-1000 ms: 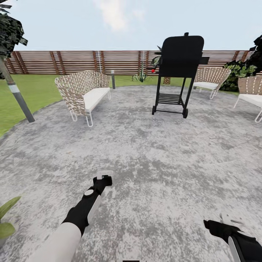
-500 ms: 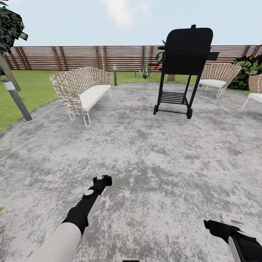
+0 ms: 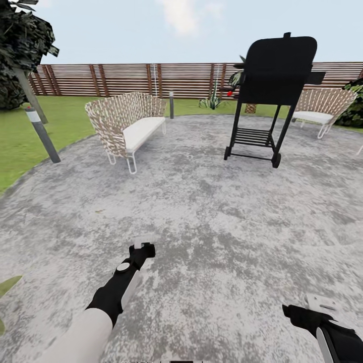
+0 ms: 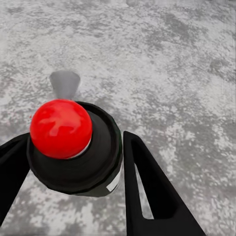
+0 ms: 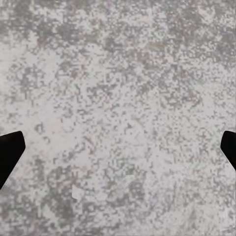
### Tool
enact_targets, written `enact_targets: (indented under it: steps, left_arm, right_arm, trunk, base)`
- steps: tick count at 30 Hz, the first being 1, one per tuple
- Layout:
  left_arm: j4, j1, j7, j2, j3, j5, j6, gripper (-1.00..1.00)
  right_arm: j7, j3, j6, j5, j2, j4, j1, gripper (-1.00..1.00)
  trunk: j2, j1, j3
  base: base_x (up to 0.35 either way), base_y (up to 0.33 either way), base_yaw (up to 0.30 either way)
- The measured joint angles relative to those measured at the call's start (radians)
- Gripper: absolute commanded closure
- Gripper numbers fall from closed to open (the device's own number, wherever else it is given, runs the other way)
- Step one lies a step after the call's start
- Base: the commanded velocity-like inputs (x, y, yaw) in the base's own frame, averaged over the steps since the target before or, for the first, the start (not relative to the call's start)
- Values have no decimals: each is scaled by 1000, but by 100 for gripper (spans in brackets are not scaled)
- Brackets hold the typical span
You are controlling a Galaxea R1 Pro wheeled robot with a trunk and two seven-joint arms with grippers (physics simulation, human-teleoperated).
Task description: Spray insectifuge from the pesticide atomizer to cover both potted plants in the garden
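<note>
In the left wrist view the pesticide atomizer (image 4: 101,160), a dark bottle with a round red top, sits between the two black fingers of my left gripper (image 4: 73,152), which is shut on it. In the head view the left gripper (image 3: 143,248) hangs low over the grey paved patio (image 3: 212,212), in front of me. My right gripper (image 3: 316,306) is at the lower right, and its wrist view shows the gripper (image 5: 118,147) open, with bare paving between the fingertips. A green leaf tip (image 3: 7,285) pokes in at the left edge; I cannot tell if it belongs to a potted plant.
A black grill (image 3: 275,80) stands on the patio ahead right, a woven bench (image 3: 126,123) ahead left, another chair (image 3: 320,106) far right. A grey bollard lamp (image 3: 43,133) stands on the lawn at left. The slatted fence (image 3: 126,78) closes the back, with an agave (image 3: 212,102) before it.
The whole picture has shifted, with grill and bench now further right, so the camera has moved. Both arms keep the same place in the view.
</note>
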Motion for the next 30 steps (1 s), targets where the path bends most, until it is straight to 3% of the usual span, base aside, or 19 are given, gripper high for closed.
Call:
enact_targets:
  steps: [28,30]
  left_arm:
    - [0,0,-1,0,0,0,0,100]
    - [0,0,-1,0,0,0,0,100]
  right_arm:
    - [0,1,0,0,0,0,0,-100]
    - [0,1,0,0,0,0,0,-100]
  trunk:
    - [0,0,0]
    - [0,-1,8]
  base:
    - [0,0,249]
    - [0,0,249]
